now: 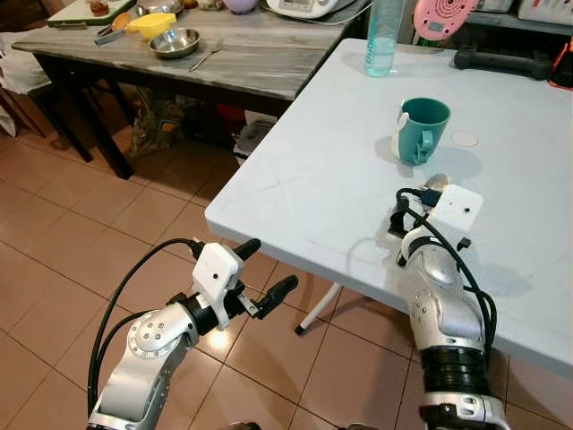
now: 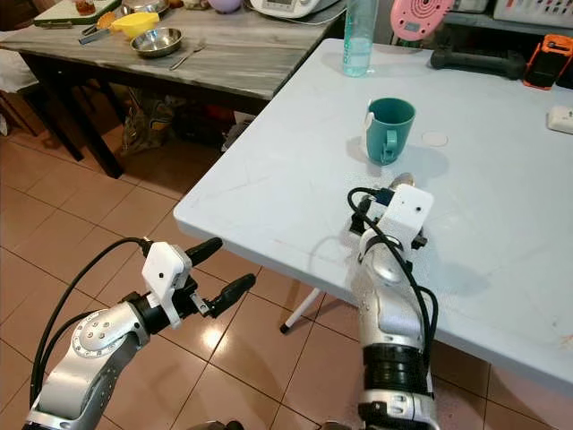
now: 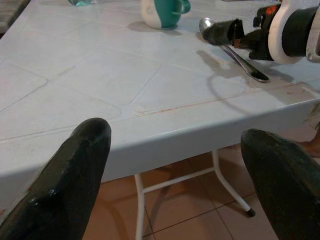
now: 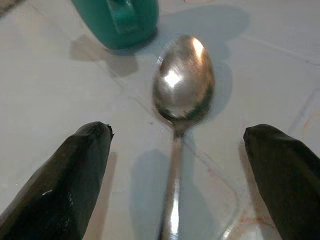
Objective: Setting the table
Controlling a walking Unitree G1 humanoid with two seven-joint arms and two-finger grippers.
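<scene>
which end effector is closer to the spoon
Right. The right end effector is open over the spoon on the white table. The left end effector hangs open off the table's near edge, above the floor.

Even, fairly bright indoor light fills both eye views, which are sharp throughout, and the white surface (image 1: 322, 170) reads pale and slightly washed. The teal mug (image 1: 421, 130) casts a soft shadow to its right, and floor tiles (image 1: 98, 224) show a small glare patch near the left arm. In the right wrist view the spoon (image 4: 182, 85) carries bright highlights, and the near black fingers (image 4: 60, 185) are fairly sharp.
</scene>
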